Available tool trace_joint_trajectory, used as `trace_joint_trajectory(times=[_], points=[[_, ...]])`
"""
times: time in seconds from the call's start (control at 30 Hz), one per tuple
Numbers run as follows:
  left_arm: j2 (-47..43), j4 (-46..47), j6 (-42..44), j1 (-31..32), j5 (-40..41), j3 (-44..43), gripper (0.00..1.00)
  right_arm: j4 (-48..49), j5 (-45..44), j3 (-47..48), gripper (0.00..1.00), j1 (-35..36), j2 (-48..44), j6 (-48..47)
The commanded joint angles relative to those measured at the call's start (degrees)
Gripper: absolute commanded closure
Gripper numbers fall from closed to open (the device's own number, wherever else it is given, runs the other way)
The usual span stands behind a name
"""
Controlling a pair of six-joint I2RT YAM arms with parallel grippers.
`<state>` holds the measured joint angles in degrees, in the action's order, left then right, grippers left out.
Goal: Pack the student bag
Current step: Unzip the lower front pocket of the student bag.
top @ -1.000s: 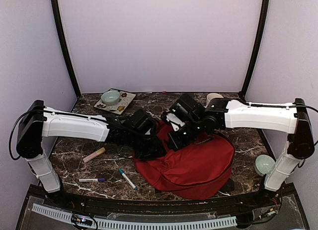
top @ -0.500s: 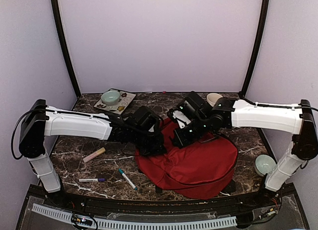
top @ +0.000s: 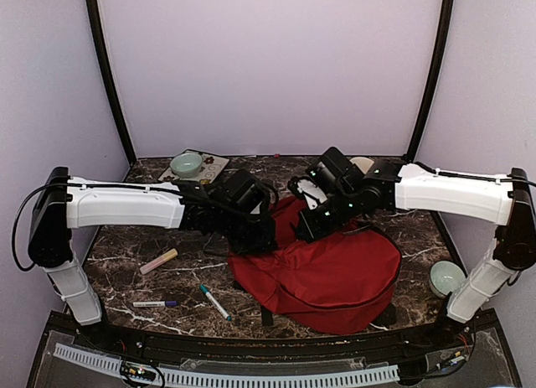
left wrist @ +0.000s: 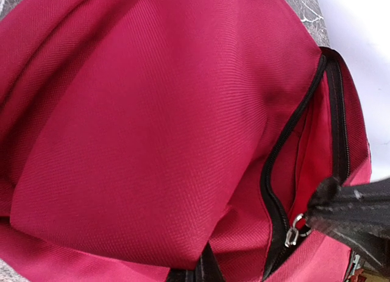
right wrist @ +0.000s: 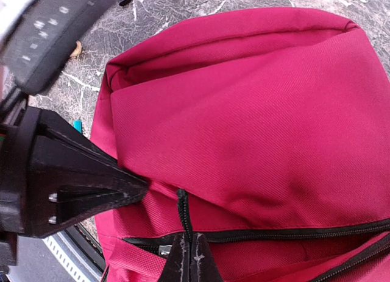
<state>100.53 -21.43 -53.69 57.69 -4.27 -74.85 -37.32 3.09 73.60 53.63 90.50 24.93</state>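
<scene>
Top external view: the student bag (top: pixel 335 275) slumps right of centre on the bench (top: pixel 117 275), reaching toward the near edge. The left fingers (right wrist: pixel 139 186) pinch its red fabric beside the zipper and the right fingers its black zipper pull, both clamped tight. From overhead, the wrists hide their tips. Pens (top: pixel 213 302) lie toward the near-left corner.

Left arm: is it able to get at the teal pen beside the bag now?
Probably not as it stands. The left gripper is shut on fabric of the student bag, so it would have to let go first. The teal pen lies in the open on the table on that arm's side.
</scene>
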Motion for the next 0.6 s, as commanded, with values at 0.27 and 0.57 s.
trace_joint_trajectory(times=[0.27,0.57], points=[[-3.95,-5.79,4.84,0.05,3.70,1.80,1.00,-0.93,-2.29,2.89,1.00,-2.59,2.65,-2.74],[-4.22,-6.62,6.74,0.49,3.75,2.16,1.00,-3.16,-4.96,5.05,1.00,-5.98,4.73,-4.88]])
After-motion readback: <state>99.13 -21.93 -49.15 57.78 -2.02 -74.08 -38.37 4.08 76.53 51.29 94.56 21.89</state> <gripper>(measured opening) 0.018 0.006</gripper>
